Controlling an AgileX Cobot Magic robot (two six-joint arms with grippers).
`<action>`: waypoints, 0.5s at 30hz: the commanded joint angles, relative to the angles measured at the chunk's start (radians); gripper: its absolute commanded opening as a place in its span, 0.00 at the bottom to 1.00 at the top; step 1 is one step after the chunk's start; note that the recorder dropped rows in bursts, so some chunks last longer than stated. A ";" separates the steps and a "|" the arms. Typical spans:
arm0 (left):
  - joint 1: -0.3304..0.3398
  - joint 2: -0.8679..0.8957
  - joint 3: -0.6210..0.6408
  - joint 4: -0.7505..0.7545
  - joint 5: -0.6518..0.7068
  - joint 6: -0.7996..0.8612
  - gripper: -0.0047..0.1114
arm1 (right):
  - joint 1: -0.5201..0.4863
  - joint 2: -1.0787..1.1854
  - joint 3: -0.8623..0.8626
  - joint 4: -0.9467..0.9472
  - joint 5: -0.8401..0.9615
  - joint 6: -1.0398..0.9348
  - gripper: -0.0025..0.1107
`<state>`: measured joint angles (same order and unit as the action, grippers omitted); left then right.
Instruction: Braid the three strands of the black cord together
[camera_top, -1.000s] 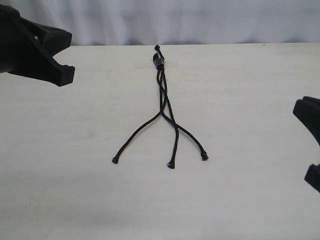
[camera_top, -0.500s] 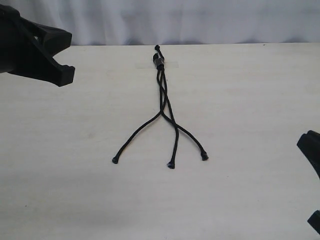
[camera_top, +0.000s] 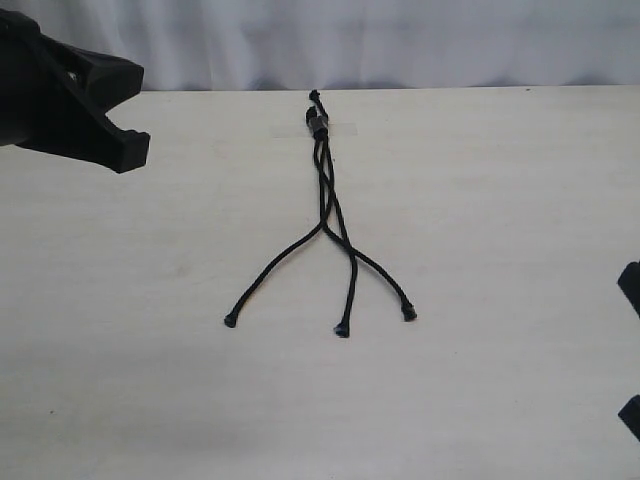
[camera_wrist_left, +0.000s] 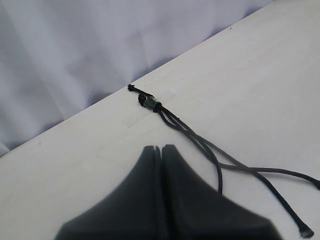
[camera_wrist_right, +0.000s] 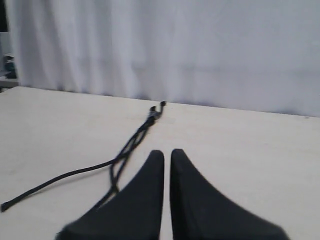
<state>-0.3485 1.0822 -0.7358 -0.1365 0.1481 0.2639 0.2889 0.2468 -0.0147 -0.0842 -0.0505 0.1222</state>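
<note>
The black cord (camera_top: 322, 190) lies along the middle of the table. Its knotted top (camera_top: 318, 122) sits under clear tape near the far edge. The three strands run close together and cross loosely, then fan out to knobby tips at left (camera_top: 231, 321), middle (camera_top: 342, 330) and right (camera_top: 409, 314). My left gripper (camera_top: 128, 150) hangs shut and empty at the upper left, well away from the cord (camera_wrist_left: 220, 160). My right gripper (camera_top: 633, 283) shows only at the right edge. In its wrist view its fingers (camera_wrist_right: 155, 165) stand together with a thin slit, holding nothing, and the cord (camera_wrist_right: 125, 150) lies ahead.
The pale wooden table (camera_top: 500, 200) ends at a white curtain (camera_top: 400, 40) along the back. The clear tape (camera_wrist_left: 167, 95) pins the cord's top to the table.
My right gripper has drawn back toward the right edge and lower in the exterior view. The left gripper and the cord have stayed where they were.
</note>
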 joint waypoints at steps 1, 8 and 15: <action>0.004 -0.007 0.005 -0.003 -0.005 -0.007 0.04 | -0.167 -0.005 0.015 0.002 -0.070 0.024 0.06; 0.004 -0.007 0.005 -0.003 -0.007 -0.007 0.04 | -0.320 -0.005 0.015 0.002 -0.048 0.075 0.06; 0.004 -0.007 0.005 -0.003 -0.007 -0.007 0.04 | -0.338 -0.044 0.015 0.002 -0.001 0.075 0.06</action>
<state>-0.3485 1.0822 -0.7358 -0.1365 0.1481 0.2639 -0.0430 0.2354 -0.0049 -0.0842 -0.0738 0.1923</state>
